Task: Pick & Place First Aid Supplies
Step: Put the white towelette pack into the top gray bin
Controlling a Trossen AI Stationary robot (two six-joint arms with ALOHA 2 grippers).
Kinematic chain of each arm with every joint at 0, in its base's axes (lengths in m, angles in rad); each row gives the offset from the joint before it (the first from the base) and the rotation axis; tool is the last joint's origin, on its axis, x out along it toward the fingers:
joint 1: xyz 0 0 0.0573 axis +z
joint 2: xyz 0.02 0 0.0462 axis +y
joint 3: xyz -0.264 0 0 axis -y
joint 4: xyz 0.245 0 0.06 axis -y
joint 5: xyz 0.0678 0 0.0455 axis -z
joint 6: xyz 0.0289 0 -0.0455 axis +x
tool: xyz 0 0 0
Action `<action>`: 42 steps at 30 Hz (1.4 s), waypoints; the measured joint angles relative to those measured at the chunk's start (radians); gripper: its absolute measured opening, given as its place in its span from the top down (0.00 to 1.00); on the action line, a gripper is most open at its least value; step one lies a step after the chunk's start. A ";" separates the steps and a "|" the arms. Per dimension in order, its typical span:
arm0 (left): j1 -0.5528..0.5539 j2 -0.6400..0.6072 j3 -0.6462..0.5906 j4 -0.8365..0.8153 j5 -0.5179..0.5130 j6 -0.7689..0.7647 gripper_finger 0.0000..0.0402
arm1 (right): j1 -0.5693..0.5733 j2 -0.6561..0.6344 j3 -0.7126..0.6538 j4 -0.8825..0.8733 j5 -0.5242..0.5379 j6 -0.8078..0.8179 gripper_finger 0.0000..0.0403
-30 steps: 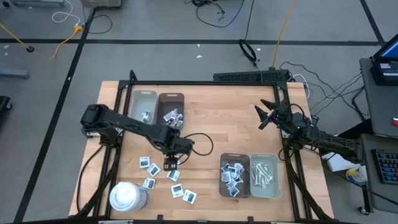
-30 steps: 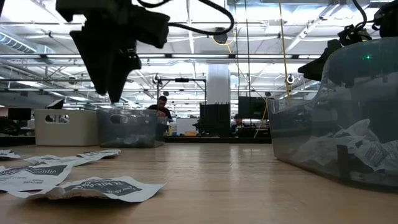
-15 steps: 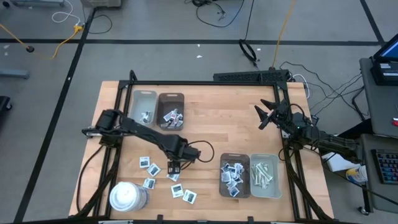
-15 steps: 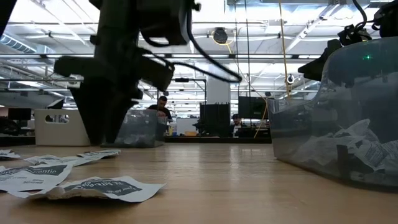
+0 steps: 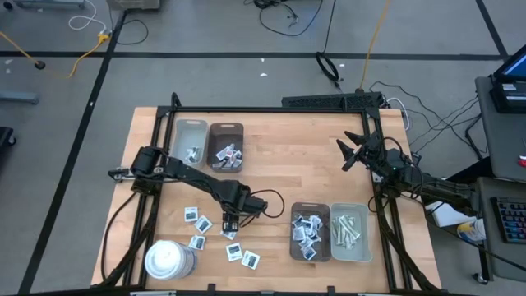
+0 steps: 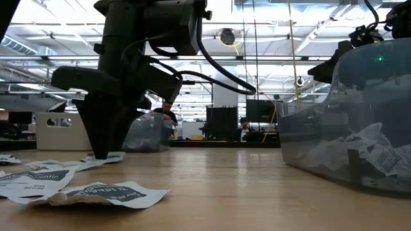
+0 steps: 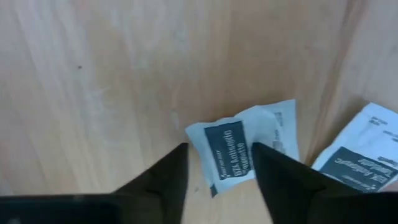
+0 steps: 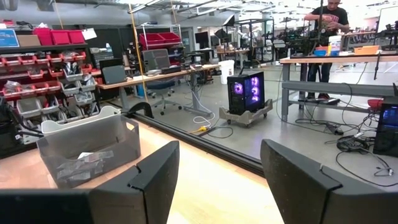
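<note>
Directly beneath the left hand (image 5: 230, 222), a white packet (image 7: 245, 149) with dark-blue print lay flat on the wooden tabletop (image 5: 279, 177). The left hand pointed straight down over it, with the fingers (image 7: 163, 180) parted and standing to either side of the packet; the packet was between them but not yet clamped. A second packet (image 7: 367, 158) lay just beside the first, apart from the fingers. More loose packets (image 5: 197, 219) were scattered on the tabletop around the left hand, and a large white cylinder (image 5: 170, 259) stood beyond them near the tabletop edge. Two trays (image 5: 209, 145) sat side by side farther out from the left hand; the brown one held packets. Another pair of trays (image 5: 330, 233) lay between the two arms' working areas, the brown one holding packets and the grey one holding pale wrapped strips (image 5: 348, 230).

The right hand (image 5: 352, 153) waited well apart from all supplies, raised above the tabletop, with its fingers (image 8: 149, 180) spread and holding nothing.
</note>
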 joint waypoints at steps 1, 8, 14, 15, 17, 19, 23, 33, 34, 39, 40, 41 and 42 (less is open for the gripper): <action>-0.001 0.000 0.000 0.002 0.002 0.000 0.59 | 0.000 0.000 0.000 0.000 0.000 0.000 0.45; 0.001 0.000 0.000 0.005 0.024 0.032 0.94 | 0.000 0.000 0.000 0.000 0.000 0.000 0.45; 0.008 -0.002 -0.001 0.005 0.049 0.043 0.98 | 0.000 0.000 0.000 0.000 0.000 0.000 0.45; 0.012 -0.011 -0.002 -0.005 0.058 0.043 0.99 | 0.000 0.000 0.000 0.000 0.000 0.000 0.45; 0.021 -0.037 -0.005 -0.019 0.081 0.045 0.99 | 0.000 0.000 0.000 0.000 0.000 0.000 0.45; 0.030 -0.076 -0.004 -0.036 0.083 0.049 0.99 | 0.000 0.000 0.000 0.000 0.000 0.000 0.45; 0.041 -0.174 -0.003 -0.073 0.083 0.053 0.99 | 0.000 0.000 0.000 0.000 0.000 0.000 0.45; 0.068 -0.361 -0.002 -0.164 0.132 0.043 0.99 | 0.000 0.000 0.000 0.000 0.000 0.000 0.45; 0.068 -0.370 -0.002 -0.178 0.133 0.030 0.99 | 0.000 0.000 0.000 0.000 0.000 0.000 0.45; 0.068 -0.387 -0.002 -0.236 0.132 -0.010 0.99 | 0.000 0.000 0.000 0.000 0.000 0.000 0.46; 0.072 -0.385 -0.002 -0.244 0.130 -0.017 0.99 | 0.000 0.000 0.000 0.000 0.000 0.000 0.45; 0.077 -0.385 -0.002 -0.251 0.131 -0.030 0.99 | 0.000 0.000 0.000 0.000 0.000 0.000 0.45; 0.087 -0.386 -0.002 -0.257 0.131 -0.050 0.99 | 0.000 0.000 0.000 0.000 0.000 0.000 0.45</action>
